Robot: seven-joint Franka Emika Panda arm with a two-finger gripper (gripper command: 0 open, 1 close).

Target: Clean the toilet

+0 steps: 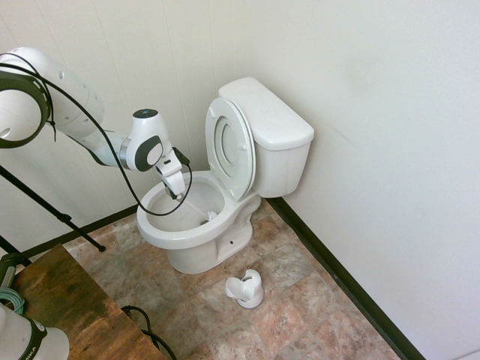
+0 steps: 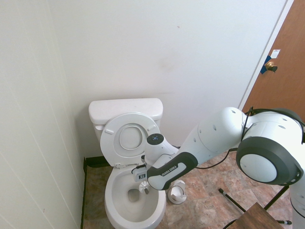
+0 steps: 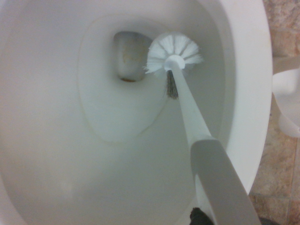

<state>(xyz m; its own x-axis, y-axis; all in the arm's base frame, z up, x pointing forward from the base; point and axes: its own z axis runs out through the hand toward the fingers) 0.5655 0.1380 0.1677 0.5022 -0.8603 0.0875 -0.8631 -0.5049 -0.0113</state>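
The white toilet (image 1: 274,131) stands in the corner with its seat and lid (image 1: 231,146) raised against the tank. My gripper (image 1: 174,184) hangs over the bowl's rim (image 1: 161,236), shut on the handle of a white toilet brush (image 1: 196,206). In the second exterior view the gripper (image 2: 142,179) is over the right side of the bowl (image 2: 110,205), with the brush head (image 2: 133,194) down inside. The wrist view shows the brush head (image 3: 174,54) against the bowl wall beside the drain opening (image 3: 127,58), and the handle (image 3: 192,122) running back to me.
The empty white brush holder (image 1: 246,289) sits on the tile floor right of the bowl, also visible in the second exterior view (image 2: 177,193). A wooden table corner (image 1: 67,300) is nearby. Walls close in behind and beside the toilet. A brown door (image 2: 281,71) stands to the right.
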